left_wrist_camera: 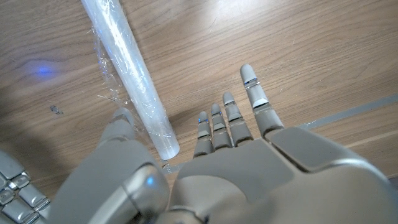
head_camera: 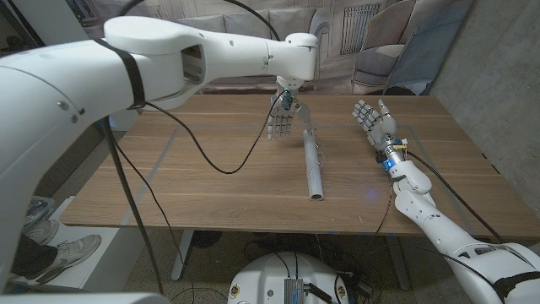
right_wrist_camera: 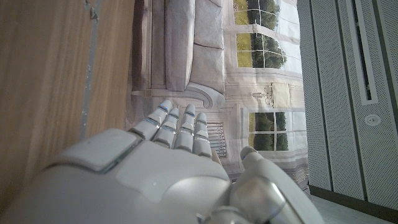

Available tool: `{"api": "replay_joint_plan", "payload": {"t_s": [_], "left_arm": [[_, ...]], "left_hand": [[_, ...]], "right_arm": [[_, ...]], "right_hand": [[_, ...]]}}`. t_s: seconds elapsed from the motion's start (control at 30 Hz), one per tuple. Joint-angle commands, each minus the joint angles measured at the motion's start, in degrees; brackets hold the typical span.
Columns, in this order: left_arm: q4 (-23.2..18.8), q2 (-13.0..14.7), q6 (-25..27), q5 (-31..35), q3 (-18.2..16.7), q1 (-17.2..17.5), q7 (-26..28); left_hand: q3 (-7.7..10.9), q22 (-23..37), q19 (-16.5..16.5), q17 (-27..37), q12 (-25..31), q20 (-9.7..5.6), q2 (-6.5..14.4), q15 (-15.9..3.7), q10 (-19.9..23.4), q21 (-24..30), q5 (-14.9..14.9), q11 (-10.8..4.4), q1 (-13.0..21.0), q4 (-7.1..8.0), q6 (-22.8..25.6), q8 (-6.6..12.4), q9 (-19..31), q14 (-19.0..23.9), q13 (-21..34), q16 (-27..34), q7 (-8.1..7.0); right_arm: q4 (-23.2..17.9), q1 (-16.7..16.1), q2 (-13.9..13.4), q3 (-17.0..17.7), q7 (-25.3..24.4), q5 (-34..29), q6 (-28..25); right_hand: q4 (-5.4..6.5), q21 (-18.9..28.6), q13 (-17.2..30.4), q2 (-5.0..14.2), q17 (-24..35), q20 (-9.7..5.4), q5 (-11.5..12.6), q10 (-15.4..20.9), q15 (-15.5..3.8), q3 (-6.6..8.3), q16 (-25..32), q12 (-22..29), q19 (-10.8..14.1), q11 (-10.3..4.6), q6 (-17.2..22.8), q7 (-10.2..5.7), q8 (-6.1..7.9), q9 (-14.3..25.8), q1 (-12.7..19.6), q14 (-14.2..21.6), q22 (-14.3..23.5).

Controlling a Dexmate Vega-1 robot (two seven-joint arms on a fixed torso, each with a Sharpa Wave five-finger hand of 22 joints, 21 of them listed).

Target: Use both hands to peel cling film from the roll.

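The cling film roll (head_camera: 312, 160) lies on the wooden table (head_camera: 211, 186), running from the middle toward the front edge. In the left wrist view the roll (left_wrist_camera: 132, 70) shows a wrinkled loose film edge (left_wrist_camera: 104, 68) along one side. My left hand (head_camera: 281, 118) hangs over the roll's far end, fingers apart and pointing down, holding nothing. Its thumb (left_wrist_camera: 121, 121) is on one side of the roll's end and its fingers (left_wrist_camera: 230, 118) on the other. My right hand (head_camera: 374, 122) stands to the right of the roll, well apart from it, fingers spread and empty.
A black cable (head_camera: 211, 160) droops from my left arm over the table. Another cable (head_camera: 439, 181) runs along my right forearm. A printed backdrop with a sofa (right_wrist_camera: 205, 50) stands behind the table. A person's shoes (head_camera: 51, 253) are on the floor at the left.
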Motion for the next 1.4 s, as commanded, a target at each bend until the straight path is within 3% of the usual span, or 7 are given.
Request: {"api": "replay_joint_plan", "payload": {"t_s": [0.03,0.2,0.4,0.6,0.83,1.07,1.4], "left_arm": [[7.68,-5.21,-2.81,5.82,-0.34,2.90,-5.82],[10.73,-7.35,-3.66,7.29,-1.66,3.98,-7.52],[16.09,-12.14,-4.67,11.07,0.34,4.17,-10.69],[29.93,-20.15,-12.60,16.69,2.67,5.88,-17.87],[39.41,-25.02,-17.16,23.87,0.86,9.10,-19.01],[44.30,-26.56,-21.25,28.64,-4.29,12.61,-17.76],[45.29,-26.83,-25.13,34.08,-9.08,15.49,-14.02]], "left_hand": [[0.18,0.20,0.83,0.14,0.31,-0.12,0.20,-0.09,0.94,-0.05,0.15,0.01,0.14,-0.31,0.78,0.41,0.16,0.97,0.28,-0.02,0.04],[0.09,0.19,2.11,0.17,0.47,-0.28,0.27,-0.41,1.74,0.02,0.10,-0.05,0.11,-0.16,2.03,0.69,0.16,1.89,0.29,0.14,0.37],[0.01,0.17,3.45,0.18,0.66,-0.41,0.29,-0.74,2.62,0.13,0.07,-0.11,0.10,-0.05,2.79,0.78,0.15,3.01,0.29,0.39,0.62],[0.04,0.16,4.65,0.18,0.94,-0.26,0.42,-0.75,3.79,0.12,0.06,-0.03,0.26,0.00,4.08,1.06,0.15,3.56,0.28,0.37,1.20],[0.50,0.13,5.70,0.16,1.25,-0.39,1.07,-1.11,5.11,-0.09,0.06,-0.25,1.08,-0.14,5.67,1.38,0.12,4.63,0.27,0.45,1.69],[0.80,0.11,6.19,0.15,1.41,-0.56,1.46,-1.40,5.86,-0.29,0.00,-0.16,1.61,-0.23,6.41,1.46,0.10,5.40,0.26,0.52,1.81],[0.88,0.10,6.61,0.16,1.48,-0.80,1.68,-1.50,6.46,-0.55,-0.13,-0.19,1.71,-0.12,6.96,1.44,0.09,5.93,0.26,0.52,1.93]], "right_arm": [[0.34,-0.80,0.03,1.02,1.09,1.01,0.90],[0.79,-0.82,0.06,1.39,1.97,1.48,1.17],[2.22,-0.43,0.41,1.97,3.77,2.41,1.52],[4.43,0.23,0.99,2.80,6.39,3.69,1.95],[6.12,0.45,1.12,3.71,8.53,4.69,1.83],[6.39,0.05,0.78,4.62,9.62,5.34,1.74],[9.35,1.04,1.61,5.35,11.88,5.98,2.15]], "right_hand": [[-0.09,0.28,0.25,2.56,0.15,-0.97,-0.03,0.37,0.14,0.51,0.19,0.23,0.32,0.13,0.42,0.05,0.30,0.22,-0.05,0.69,0.23],[-0.10,0.28,0.25,2.51,0.15,-1.00,-0.04,0.39,0.17,0.53,0.18,0.21,0.34,0.12,0.47,-0.01,0.30,0.22,-0.08,0.70,0.23],[-0.12,0.29,0.25,2.44,0.15,-0.93,-0.06,0.44,0.13,0.57,0.16,0.21,0.39,0.22,0.46,0.08,0.28,0.22,-0.10,0.72,0.23],[-0.14,0.28,0.25,2.42,0.15,-0.98,-0.07,0.49,0.06,0.61,0.16,0.21,0.39,0.16,0.47,0.03,0.27,0.21,-0.11,0.75,0.22],[-0.15,0.30,0.25,2.35,0.15,-0.89,-0.09,0.59,0.13,0.64,0.16,0.22,0.44,0.23,0.50,0.06,0.26,0.21,-0.15,0.81,0.22],[-0.16,0.30,0.26,2.28,0.15,-0.87,-0.10,0.81,0.03,0.66,0.16,0.27,0.47,0.33,0.51,0.05,0.26,0.21,-0.20,0.88,0.22],[-0.17,0.29,0.26,2.25,0.15,-0.88,-0.12,0.85,0.03,0.71,0.16,0.25,0.49,0.23,0.56,-0.04,0.26,0.22,-0.24,0.94,0.22]]}}
